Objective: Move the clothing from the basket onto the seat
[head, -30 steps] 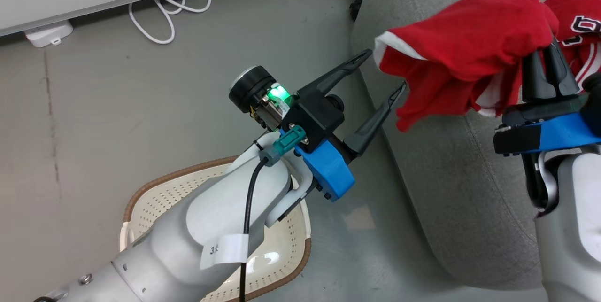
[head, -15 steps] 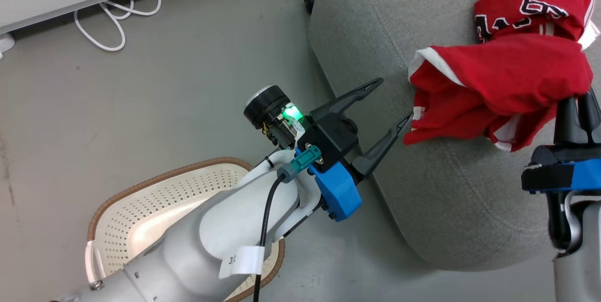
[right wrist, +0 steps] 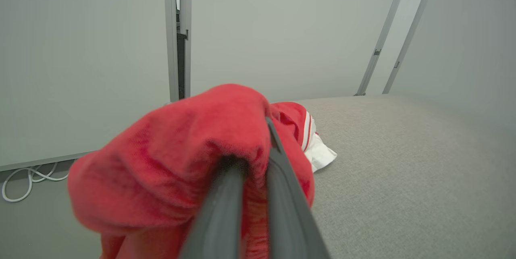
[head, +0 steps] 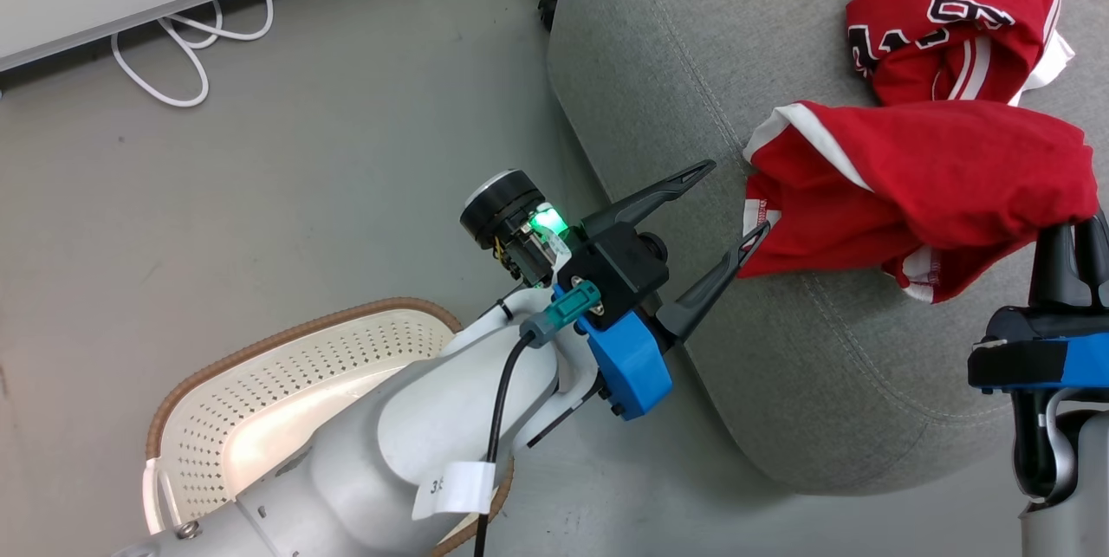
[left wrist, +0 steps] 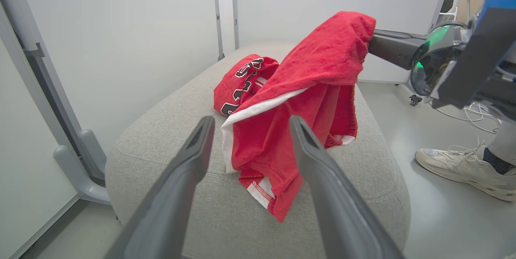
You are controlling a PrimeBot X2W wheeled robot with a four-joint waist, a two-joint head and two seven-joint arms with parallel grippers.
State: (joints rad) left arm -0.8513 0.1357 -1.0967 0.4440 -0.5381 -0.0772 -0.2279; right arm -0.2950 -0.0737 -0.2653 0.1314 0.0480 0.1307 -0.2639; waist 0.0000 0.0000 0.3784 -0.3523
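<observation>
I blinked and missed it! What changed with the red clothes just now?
The right gripper carried its red garment further over the seat, clear of the numbered jersey lying there. Its grip stayed shut; the left gripper stayed open and empty. The camera swung too.

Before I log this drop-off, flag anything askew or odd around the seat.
Nothing damaged. One red garment dangles bunched from the shut right gripper above the seat, not laid down; the numbered jersey lies crumpled on it. A person's shoe stands beside the seat.

Two garments (head: 936, 176), one basket (head: 286, 375) — one seat (head: 676, 63)
</observation>
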